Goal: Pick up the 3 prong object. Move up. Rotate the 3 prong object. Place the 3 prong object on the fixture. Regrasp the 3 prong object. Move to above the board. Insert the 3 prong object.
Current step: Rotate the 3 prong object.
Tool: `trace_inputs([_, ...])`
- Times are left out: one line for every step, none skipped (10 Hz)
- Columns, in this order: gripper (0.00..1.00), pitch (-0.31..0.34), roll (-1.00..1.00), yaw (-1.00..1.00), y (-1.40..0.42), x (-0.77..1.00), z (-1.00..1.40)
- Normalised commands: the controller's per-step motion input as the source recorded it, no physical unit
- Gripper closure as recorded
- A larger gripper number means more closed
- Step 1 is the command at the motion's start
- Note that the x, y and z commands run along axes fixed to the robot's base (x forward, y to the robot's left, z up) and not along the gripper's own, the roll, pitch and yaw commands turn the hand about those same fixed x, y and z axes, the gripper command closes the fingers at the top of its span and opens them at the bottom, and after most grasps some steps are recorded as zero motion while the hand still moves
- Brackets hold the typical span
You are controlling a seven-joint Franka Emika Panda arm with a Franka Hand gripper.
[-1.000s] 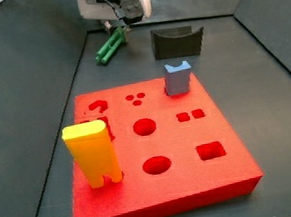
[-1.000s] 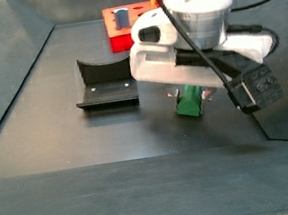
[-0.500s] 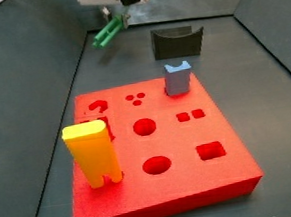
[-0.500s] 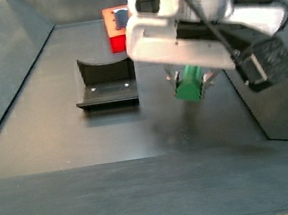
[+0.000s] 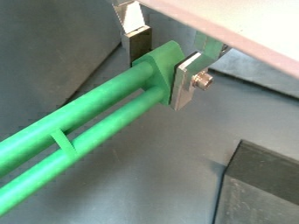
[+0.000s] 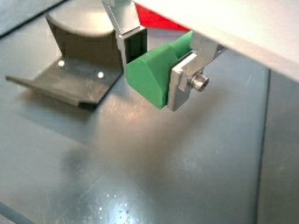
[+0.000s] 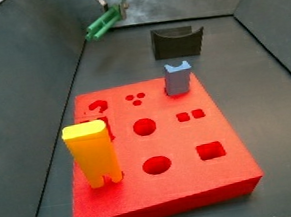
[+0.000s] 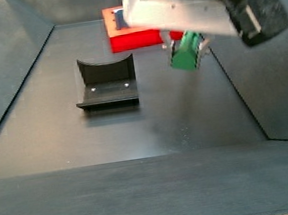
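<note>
The gripper [image 5: 163, 63] is closed on the green 3 prong object [image 5: 82, 131], its silver fingers [image 5: 187, 80] pinching one end of the bar from both sides in both wrist views. The rest of the bar runs out from the jaws as parallel green rails (a thin cross-rib spans them partway along). In a side view the object [image 8: 188, 51] hangs clear of the dark floor, tilted, under the gripper's white housing. Below and off to one side of the gripper sits the fixture [image 6: 73, 54], a dark bracket on a base plate, well apart from the held piece. Farther off lies the red board [image 7: 167, 148], with a yellow block [image 7: 91, 153] and a grey-blue block [image 7: 177, 78] standing on it.
</note>
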Motion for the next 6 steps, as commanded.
trace_inputs([1.0,0.097,0.11,0.02,-0.09,-0.01,0.28])
trace_inputs([1.0,0.0,0.0,-1.0,0.0,0.0,0.0])
trace_inputs([1.0,-0.001,0.0,-1.0,0.01,0.01,-0.06])
trace_inputs([1.0,-0.005,-0.01,-1.0,0.03,0.02,-0.06])
trace_inputs([1.0,-0.005,-0.01,-1.0,0.03,0.02,-0.05])
trace_inputs([1.0,-0.005,-0.01,-1.0,0.03,0.02,-0.05])
